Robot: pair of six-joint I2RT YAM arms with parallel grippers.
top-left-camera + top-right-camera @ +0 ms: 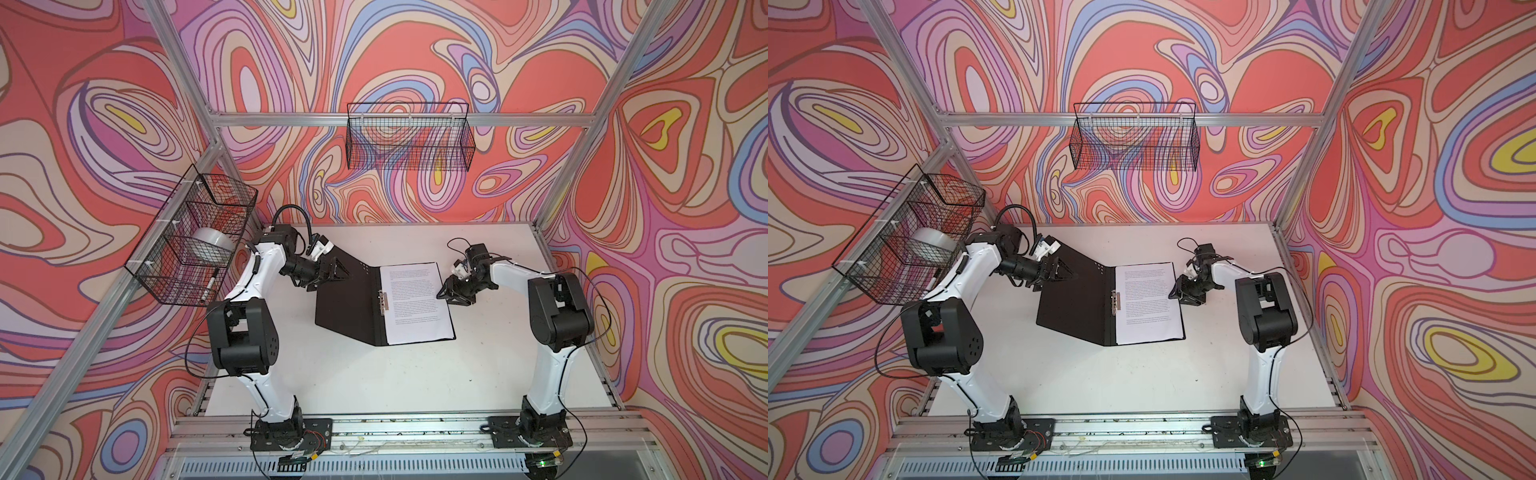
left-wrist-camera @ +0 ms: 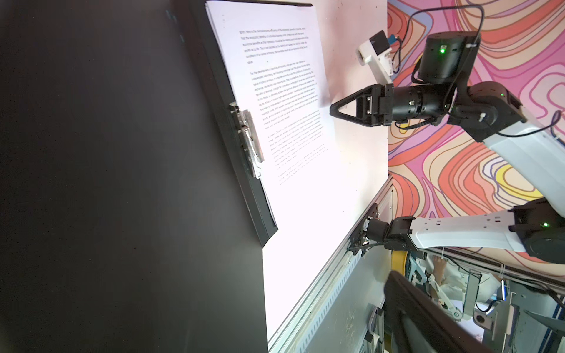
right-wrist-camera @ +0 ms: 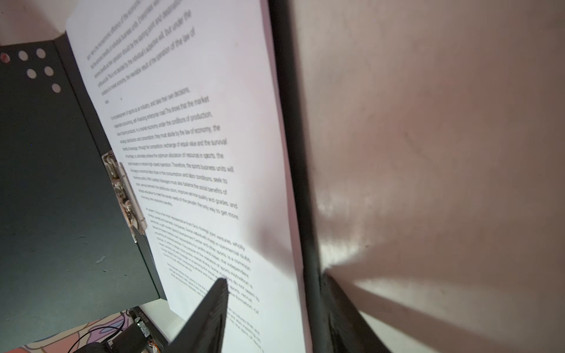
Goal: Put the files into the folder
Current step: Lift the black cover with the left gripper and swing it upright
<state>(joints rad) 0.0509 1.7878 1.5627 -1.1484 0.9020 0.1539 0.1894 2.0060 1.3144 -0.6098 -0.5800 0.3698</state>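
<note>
Closest to me, the two arms are standing on the metal rail [image 1: 415, 428] at the front of the white counter [image 1: 374, 382].

A little farther in, the folder [image 1: 345, 307] is lying open in the middle of the counter, with its black inside facing up. The files [image 1: 415, 303] are lying on its right half. They are a white stack with black words showing on top. Their left edge is sitting right beside the shiny clip [image 1: 382, 300] at the fold. The left half of the folder is tilting up off the counter.

The right end effector [image 1: 445, 296] is pointing at the right edge of the files. Its fingers are partway apart and are holding nothing. In the right wrist view, one finger [image 3: 214, 305] is hanging over the paper. The other finger is on the outer side of the folder's black edge, so the edge is running between them.

The left end effector [image 1: 341, 272] is hovering at the far corner of the tilted half. Its jaws are standing wide. I cannot tell if it is touching the cover.

Farther back, a wire basket [image 1: 166, 282] is hanging on the left wall, with a roll of tape [image 1: 212, 247] and a pen [image 1: 210, 284] in it. Farthest away, another wire basket [image 1: 409, 137] is hanging on the back wall.
</note>
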